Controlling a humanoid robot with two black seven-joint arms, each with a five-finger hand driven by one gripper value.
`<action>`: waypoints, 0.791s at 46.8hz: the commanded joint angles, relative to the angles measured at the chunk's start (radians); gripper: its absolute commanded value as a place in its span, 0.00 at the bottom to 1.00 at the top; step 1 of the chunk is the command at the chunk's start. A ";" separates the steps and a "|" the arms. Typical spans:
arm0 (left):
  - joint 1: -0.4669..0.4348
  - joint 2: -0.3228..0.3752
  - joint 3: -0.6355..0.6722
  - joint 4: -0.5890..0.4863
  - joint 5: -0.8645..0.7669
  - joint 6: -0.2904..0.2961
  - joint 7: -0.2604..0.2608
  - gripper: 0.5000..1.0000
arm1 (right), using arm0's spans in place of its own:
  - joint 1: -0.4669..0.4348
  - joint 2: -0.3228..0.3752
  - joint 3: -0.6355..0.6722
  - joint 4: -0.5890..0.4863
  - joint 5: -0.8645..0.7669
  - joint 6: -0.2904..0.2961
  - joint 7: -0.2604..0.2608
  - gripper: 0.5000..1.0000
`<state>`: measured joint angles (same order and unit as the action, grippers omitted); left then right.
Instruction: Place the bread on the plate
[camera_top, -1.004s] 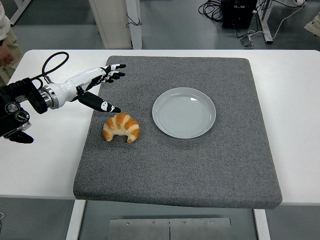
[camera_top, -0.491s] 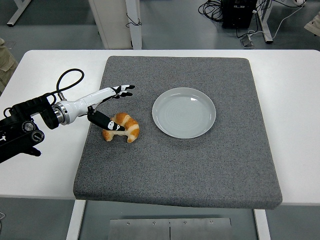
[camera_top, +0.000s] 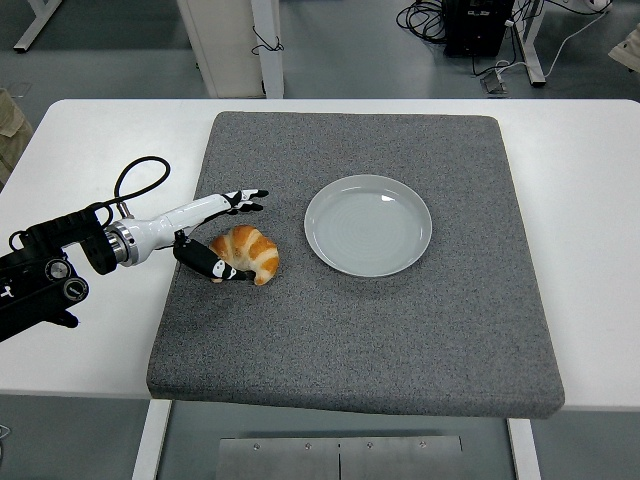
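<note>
A golden croissant lies on the grey mat, left of the white plate. The plate holds nothing. My left hand straddles the croissant's left end: the white fingers reach past its far side, and the black thumb lies against its near side. The fingers are still spread, not closed on the bread. My left arm comes in low over the table from the left edge. The right arm is out of view.
The grey mat covers most of the white table. A black cable loop rises from my left forearm. A person's sleeve shows at the far left edge.
My left hand has come down and toward the near edge, from above and behind the croissant to around its left end. The thumb now lies along the bread's near side. The croissant has not moved.
</note>
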<state>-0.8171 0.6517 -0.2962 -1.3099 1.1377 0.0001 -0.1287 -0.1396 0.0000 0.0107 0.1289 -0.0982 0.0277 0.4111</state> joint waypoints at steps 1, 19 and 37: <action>0.001 -0.004 -0.001 0.001 -0.001 0.012 -0.002 0.90 | 0.000 0.000 0.000 0.000 0.000 0.000 0.000 1.00; 0.016 -0.013 -0.001 0.031 0.001 0.034 -0.017 0.90 | 0.000 0.000 0.000 0.000 0.000 0.000 0.000 1.00; 0.029 -0.049 0.000 0.064 0.001 0.054 -0.029 0.89 | 0.000 0.000 0.000 0.001 0.000 0.000 0.000 1.00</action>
<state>-0.7894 0.6030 -0.2959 -1.2458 1.1383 0.0521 -0.1548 -0.1396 0.0000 0.0107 0.1295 -0.0982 0.0277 0.4111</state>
